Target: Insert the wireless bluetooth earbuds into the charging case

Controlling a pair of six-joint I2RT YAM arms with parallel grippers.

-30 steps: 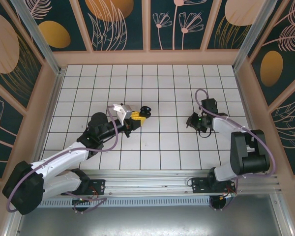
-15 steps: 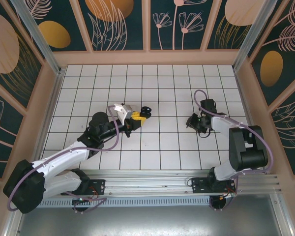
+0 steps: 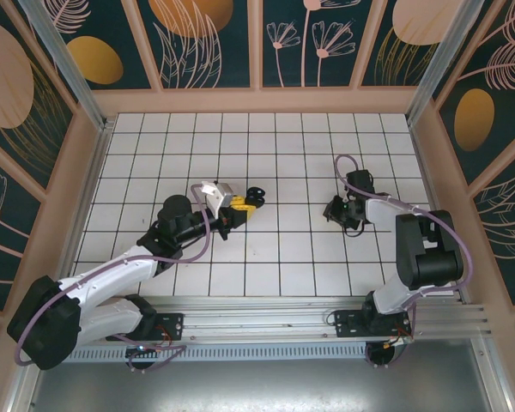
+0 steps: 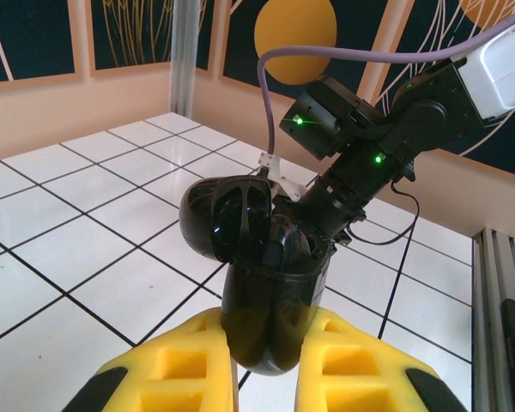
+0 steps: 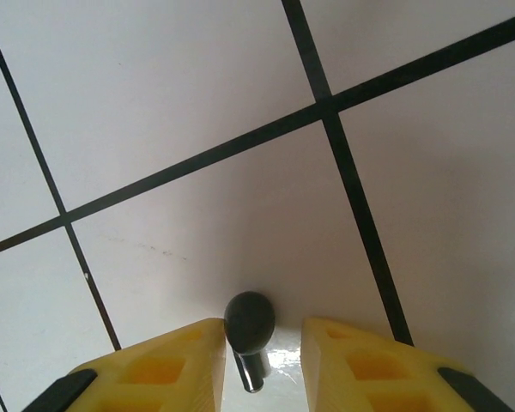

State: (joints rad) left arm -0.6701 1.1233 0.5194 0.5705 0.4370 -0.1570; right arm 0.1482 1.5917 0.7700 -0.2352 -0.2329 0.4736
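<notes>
The charging case [image 4: 275, 287] is glossy black here, not white. Its lid [image 4: 223, 215] is flipped open, and my left gripper [image 4: 270, 335] is shut on its lower body, holding it above the tiles. A dark rounded piece, seemingly one earbud [image 4: 285, 247], sits in its open top. From above, the case [image 3: 254, 194] shows just past the yellow fingers [image 3: 240, 203]. My right gripper [image 5: 263, 342] is down at the floor, open around the other black earbud [image 5: 249, 320], which lies on a tile. The earbud touches the left finger, with a gap to the right one. From above, the right gripper [image 3: 336, 210] hides it.
White tiled floor [image 3: 283, 146] with black grout lines, closed in by peach walls [image 3: 257, 101]. The right arm [image 4: 360, 146] with its purple cable stands just behind the held case in the left wrist view. A metal rail [image 3: 266, 313] runs along the near edge.
The right gripper's jaws have widened a little, and the right arm has shifted slightly up and left. The left arm and the case have not moved.
</notes>
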